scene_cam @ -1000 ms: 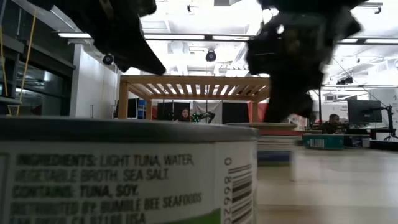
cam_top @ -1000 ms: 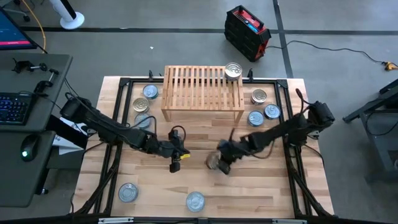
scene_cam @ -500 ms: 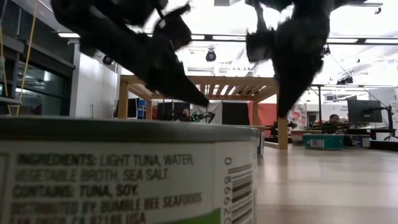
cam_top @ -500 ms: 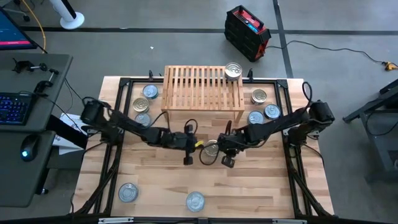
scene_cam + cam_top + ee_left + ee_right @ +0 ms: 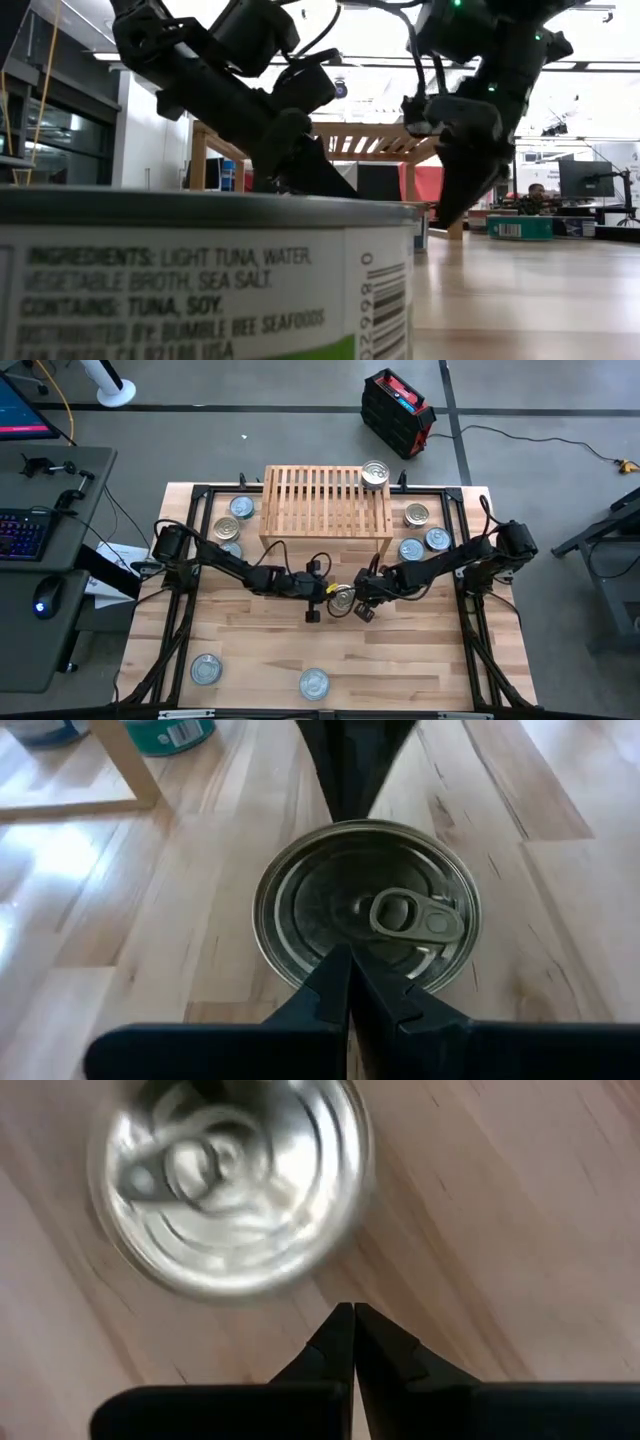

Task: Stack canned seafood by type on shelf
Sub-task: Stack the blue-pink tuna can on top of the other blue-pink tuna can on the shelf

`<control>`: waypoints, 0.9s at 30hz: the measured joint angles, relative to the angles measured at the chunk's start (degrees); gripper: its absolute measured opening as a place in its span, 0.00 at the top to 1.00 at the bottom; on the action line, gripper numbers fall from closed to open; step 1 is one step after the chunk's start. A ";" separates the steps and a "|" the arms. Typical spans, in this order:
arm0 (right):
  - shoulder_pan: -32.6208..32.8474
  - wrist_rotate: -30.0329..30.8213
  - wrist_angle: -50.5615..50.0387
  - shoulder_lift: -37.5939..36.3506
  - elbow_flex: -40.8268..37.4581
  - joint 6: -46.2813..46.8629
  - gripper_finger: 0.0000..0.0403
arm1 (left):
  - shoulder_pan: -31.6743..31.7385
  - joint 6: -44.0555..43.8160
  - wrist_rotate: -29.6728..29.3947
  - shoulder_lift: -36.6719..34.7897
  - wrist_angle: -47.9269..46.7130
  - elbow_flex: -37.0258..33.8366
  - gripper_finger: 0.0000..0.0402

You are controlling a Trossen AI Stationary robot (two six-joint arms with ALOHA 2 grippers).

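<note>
High view sets it out: the plank table (image 5: 420, 660) carries the shelf (image 5: 325, 510) at its far edge, well beyond both grippers, with one tin on its slats (image 5: 374, 473) at the right far corner. That is the only can the rack holds as yet; nothing shows under it from above.

Both arms meet at the table's middle, just in front of the shelf. The left gripper (image 5: 318, 600) and the right gripper (image 5: 362, 605) stand on either side of a single gold-lidded tin (image 5: 342, 598), which lies flat on the wood between them. In the left wrist view that tin (image 5: 367, 910) sits just ahead of the left fingertips (image 5: 345, 985), which are pressed together with nothing between them; the right gripper's dark tip shows beyond the can's far rim. In the right wrist view the right fingers (image 5: 345, 1345) are likewise clenched on nothing, the tin just past their tips.

My reading is that the step in hand is nudging or steadying this tin between two closed grippers, not lifting it. Next, one gripper would need to spread its fingers, straddle the rim and carry the tin to the shelf, beside the one already there if the kinds match.

Loose tins wait well to either side: a cluster behind the right gripper (image 5: 420, 535), another behind the left (image 5: 232, 525), and two near the front edge (image 5: 260, 675).
</note>
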 joint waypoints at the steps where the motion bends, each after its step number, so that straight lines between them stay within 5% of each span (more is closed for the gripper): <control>1: 0.04 0.10 1.25 0.00 0.00 -0.30 1.00 | -0.22 -1.02 -0.23 0.05 -0.04 0.00 1.00; 20: 2.85 2.87 2.53 -0.12 12.29 -7.90 1.00 | -3.51 -12.17 -2.19 0.73 -3.58 -0.59 1.00; 27: 2.18 -4.45 -1.26 -0.26 19.63 -17.18 0.99 | -2.66 -9.45 -2.83 -8.79 -23.90 -0.50 1.00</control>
